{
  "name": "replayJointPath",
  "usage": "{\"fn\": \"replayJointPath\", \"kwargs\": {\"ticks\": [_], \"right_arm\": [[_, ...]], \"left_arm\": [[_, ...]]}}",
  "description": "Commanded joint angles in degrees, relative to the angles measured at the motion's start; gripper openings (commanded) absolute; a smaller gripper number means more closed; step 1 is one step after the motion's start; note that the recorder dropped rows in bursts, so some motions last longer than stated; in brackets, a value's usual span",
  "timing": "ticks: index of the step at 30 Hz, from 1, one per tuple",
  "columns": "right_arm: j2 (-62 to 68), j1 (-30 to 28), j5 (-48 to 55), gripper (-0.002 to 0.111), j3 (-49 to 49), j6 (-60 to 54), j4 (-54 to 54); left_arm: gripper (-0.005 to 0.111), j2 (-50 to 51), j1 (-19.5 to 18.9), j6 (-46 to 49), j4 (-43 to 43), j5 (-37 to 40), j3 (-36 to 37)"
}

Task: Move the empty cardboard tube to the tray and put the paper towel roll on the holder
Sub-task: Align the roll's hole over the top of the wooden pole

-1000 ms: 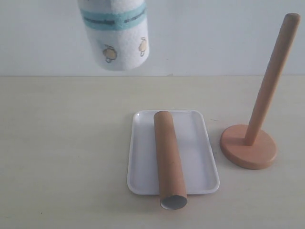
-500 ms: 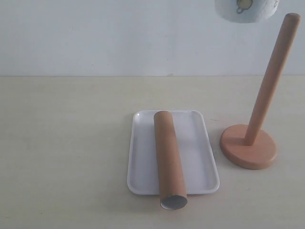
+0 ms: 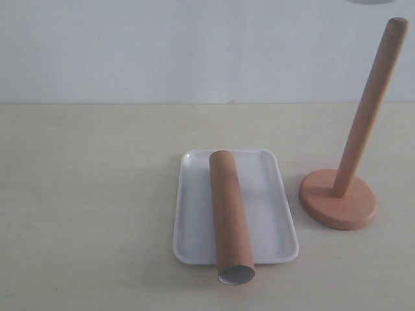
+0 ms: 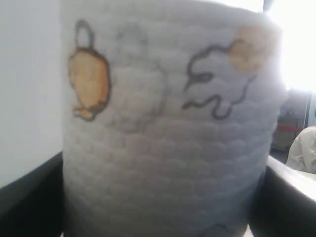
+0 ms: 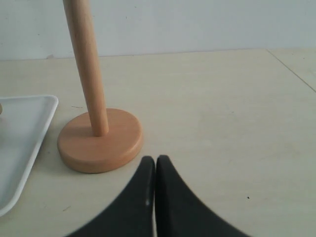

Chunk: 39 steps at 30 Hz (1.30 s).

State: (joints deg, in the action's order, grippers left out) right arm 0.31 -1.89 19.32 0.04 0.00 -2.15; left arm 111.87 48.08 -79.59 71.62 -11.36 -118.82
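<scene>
The brown cardboard tube [image 3: 230, 217] lies lengthwise on the white tray [image 3: 266, 194], its near end jutting past the front rim. The wooden holder [image 3: 353, 172] stands upright right of the tray; its pole and base [image 5: 101, 140] show in the right wrist view too. The paper towel roll [image 4: 165, 128] fills the left wrist view, held between the dark fingers [image 4: 29, 197] of my left gripper. In the exterior view only a sliver of the paper towel roll [image 3: 369, 2] shows at the top edge, above the pole. My right gripper [image 5: 155, 160] is shut and empty, low over the table near the base.
The beige table [image 3: 91, 194] runs to a pale wall behind. A table edge or seam [image 5: 291, 69] shows in the right wrist view beyond the holder. The tray's corner [image 5: 29, 118] lies beside the base.
The paper towel roll has travelled from the upper left across to above the holder's pole and risen almost out of the exterior view. Tube, tray and holder have not moved.
</scene>
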Motion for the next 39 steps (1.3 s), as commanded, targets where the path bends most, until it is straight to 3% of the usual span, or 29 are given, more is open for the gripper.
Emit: {"fn": "replayJointPath", "kwargs": {"ticks": [1,16,34,39], "right_arm": [[-0.31,-0.27,-0.14,0.000,-0.04,0.00,-0.05],[-0.31,-0.27,-0.14,0.000,-0.04,0.00,-0.05],[-0.31,-0.27,-0.14,0.000,-0.04,0.00,-0.05],[-0.31,-0.27,-0.14,0.000,-0.04,0.00,-0.05]], "left_arm": [[0.004,1.17,0.58,-1.29,-0.67,-0.23,-2.66],[0.004,7.45,2.48,-7.53,4.72,4.16,-12.24],[0.004,10.44,2.56,-14.26,13.88,4.77,-12.24],[0.004,10.44,2.56,-23.29,19.53,3.01,-12.24]]}}
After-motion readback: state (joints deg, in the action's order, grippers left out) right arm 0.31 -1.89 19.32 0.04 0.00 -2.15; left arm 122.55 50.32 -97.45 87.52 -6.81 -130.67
